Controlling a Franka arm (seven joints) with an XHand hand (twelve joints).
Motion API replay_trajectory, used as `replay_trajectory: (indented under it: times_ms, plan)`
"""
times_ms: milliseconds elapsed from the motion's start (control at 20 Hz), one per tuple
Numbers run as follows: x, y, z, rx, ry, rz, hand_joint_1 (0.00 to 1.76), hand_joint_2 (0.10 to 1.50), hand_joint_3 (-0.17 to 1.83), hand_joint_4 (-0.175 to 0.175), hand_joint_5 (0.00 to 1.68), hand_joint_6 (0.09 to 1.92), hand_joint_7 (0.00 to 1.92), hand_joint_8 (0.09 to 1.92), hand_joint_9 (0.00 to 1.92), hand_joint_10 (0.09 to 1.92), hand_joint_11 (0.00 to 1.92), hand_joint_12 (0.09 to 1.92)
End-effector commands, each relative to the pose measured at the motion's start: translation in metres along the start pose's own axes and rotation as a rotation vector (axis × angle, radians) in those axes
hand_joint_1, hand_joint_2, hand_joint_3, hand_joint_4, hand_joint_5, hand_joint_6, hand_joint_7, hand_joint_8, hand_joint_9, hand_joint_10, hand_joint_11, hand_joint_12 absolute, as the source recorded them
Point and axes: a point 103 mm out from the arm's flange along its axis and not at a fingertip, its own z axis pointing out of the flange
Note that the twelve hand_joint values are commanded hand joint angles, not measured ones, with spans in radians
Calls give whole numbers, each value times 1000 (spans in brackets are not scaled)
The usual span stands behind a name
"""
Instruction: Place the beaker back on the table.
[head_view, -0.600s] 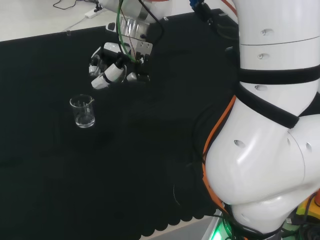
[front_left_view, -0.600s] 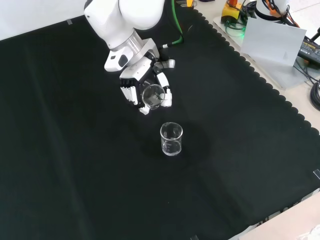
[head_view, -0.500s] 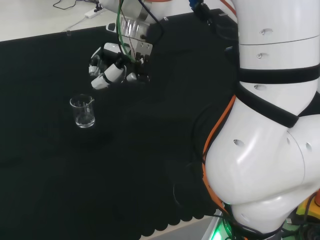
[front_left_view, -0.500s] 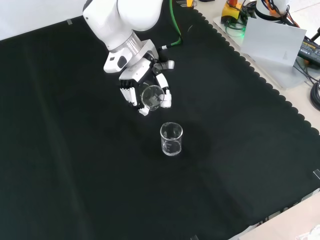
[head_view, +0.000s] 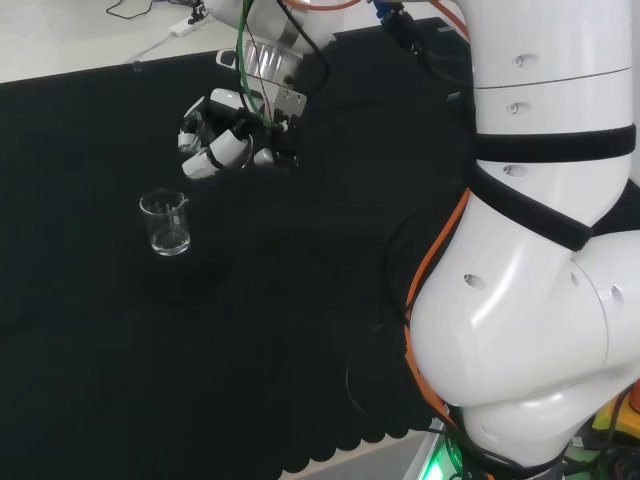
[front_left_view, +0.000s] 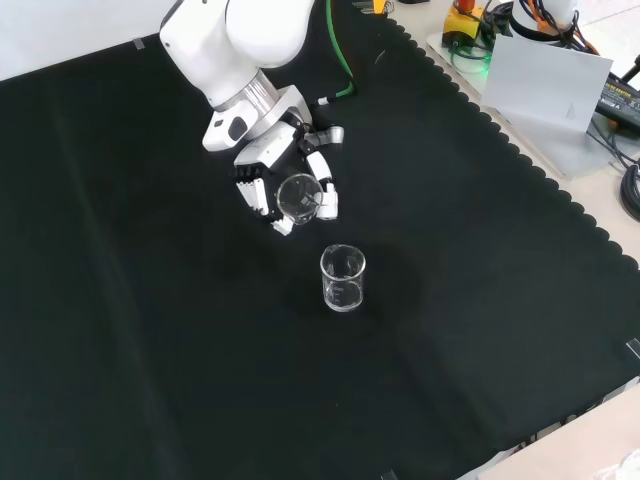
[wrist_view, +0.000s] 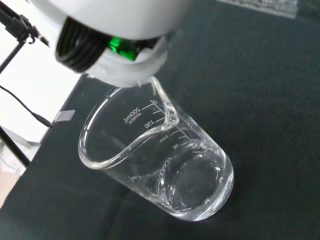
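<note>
Above the black worktop (front_left_view: 150, 330), I see the hand (front_left_view: 285, 185) with its fingers (front_left_view: 327, 200) curled round a clear glass beaker (front_left_view: 299, 197), tilted so its mouth faces the front camera. Its printed scale and pouring lip show close up (wrist_view: 155, 160). A second beaker (front_left_view: 343, 278) stands upright on the cloth just beside the hand, nearer the front camera.

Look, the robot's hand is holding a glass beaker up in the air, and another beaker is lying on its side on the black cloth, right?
Not quite: the other beaker stands upright on the black cloth, as the front view shows. The hand does hold a beaker in the air.
</note>
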Motion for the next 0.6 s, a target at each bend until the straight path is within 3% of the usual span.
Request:
replay_trajectory:
  times_ms: [50,350,450,600]
  plan:
    - [-11,2,3,-25,31,2,1118,630,784,151,1196,874,1696,537,1704,434,1427,775]
    - [-33,3,9,-61,103,26,1118,630,783,151,1197,873,1695,539,1702,437,1425,776]
    - [-41,3,11,-100,154,16,1118,630,783,152,1197,873,1695,539,1701,437,1425,776]
    - [-48,4,12,-122,174,5,1118,630,783,152,1196,873,1695,540,1698,438,1423,777]
